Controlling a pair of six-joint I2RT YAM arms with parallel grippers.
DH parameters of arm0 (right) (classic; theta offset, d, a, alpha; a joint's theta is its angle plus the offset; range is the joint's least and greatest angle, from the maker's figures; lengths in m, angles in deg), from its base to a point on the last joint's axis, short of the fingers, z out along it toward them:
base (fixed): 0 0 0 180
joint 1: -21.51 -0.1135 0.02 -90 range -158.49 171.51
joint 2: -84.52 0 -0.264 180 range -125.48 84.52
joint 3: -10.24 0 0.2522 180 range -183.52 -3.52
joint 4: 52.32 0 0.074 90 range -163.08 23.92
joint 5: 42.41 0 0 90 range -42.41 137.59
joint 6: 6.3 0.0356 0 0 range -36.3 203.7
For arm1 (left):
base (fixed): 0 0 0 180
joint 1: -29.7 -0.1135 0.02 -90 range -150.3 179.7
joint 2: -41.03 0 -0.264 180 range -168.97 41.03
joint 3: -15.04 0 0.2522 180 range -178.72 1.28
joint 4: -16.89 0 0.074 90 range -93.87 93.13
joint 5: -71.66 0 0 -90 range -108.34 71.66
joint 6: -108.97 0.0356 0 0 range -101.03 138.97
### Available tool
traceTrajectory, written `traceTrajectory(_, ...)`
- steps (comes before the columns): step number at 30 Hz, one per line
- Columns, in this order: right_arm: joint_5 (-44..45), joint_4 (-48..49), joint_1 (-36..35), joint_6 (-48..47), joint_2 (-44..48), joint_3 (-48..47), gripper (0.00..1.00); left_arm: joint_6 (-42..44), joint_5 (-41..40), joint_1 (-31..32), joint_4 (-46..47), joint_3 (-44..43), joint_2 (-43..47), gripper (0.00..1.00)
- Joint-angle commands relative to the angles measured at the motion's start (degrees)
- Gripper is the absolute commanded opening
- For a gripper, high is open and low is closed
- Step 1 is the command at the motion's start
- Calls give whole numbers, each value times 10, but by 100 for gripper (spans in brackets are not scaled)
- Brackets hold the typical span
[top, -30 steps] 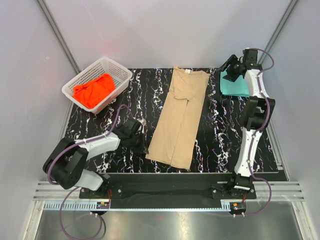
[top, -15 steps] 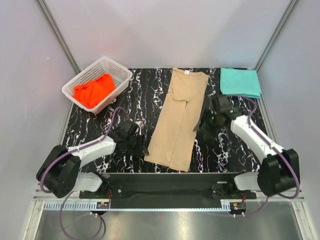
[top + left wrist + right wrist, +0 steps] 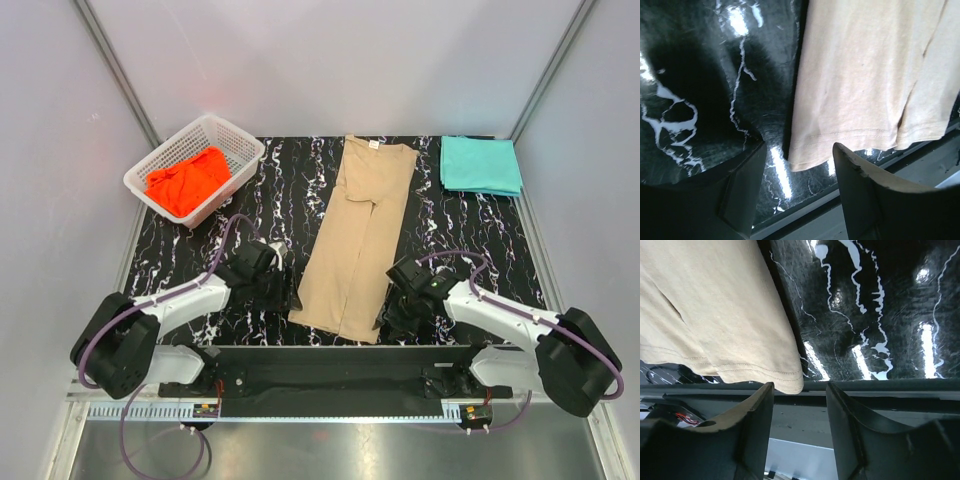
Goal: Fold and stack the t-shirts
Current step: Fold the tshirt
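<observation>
The tan t-shirt (image 3: pixel 358 235) lies folded into a long strip down the middle of the table. My left gripper (image 3: pixel 287 291) is open at its near left hem corner. In the left wrist view that corner of the tan t-shirt (image 3: pixel 807 157) sits just ahead of the gap between the left gripper's (image 3: pixel 799 187) jaws. My right gripper (image 3: pixel 389 317) is open at the near right hem corner, and the tan t-shirt (image 3: pixel 788 378) hangs just ahead of the right gripper (image 3: pixel 800 421). A teal t-shirt (image 3: pixel 480 165) lies folded at the back right. An orange-red t-shirt (image 3: pixel 187 178) is crumpled in the basket.
A white lattice basket (image 3: pixel 244 147) stands at the back left of the black marbled table (image 3: pixel 450 240). The table's near edge and a metal rail (image 3: pixel 330 360) run just below both grippers. Grey walls close in the left, right and back.
My right arm has swung from the teal t-shirt at the back right down to the tan t-shirt's near right corner. My left gripper has opened and edged toward the near left corner.
</observation>
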Motion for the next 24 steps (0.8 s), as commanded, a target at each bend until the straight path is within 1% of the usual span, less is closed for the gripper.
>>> traceTrajectory(1, 33, 27, -22, 58, 14, 2, 53, -4, 23, 2, 45, 22, -15, 61)
traceTrajectory(5, 33, 50, -35, 67, 8, 13, 49, -11, 24, 3, 56, 32, -15, 55)
traceTrajectory(9, 39, 59, -43, 69, -13, 21, 46, -9, 16, 2, 47, 30, -10, 52)
traceTrajectory(14, 49, 61, -56, 76, -11, 35, 38, -7, 1, 2, 34, 29, -3, 52)
traceTrajectory(19, 46, 87, -60, 76, -24, 48, 35, -14, 1, 2, 38, 33, 0, 52)
traceTrajectory(22, 40, 97, -64, 70, -43, 48, 30, -17, 11, 2, 48, 38, 3, 51)
traceTrajectory(24, 44, 94, -64, 68, -51, 48, 23, -21, 24, 3, 57, 43, 9, 50)
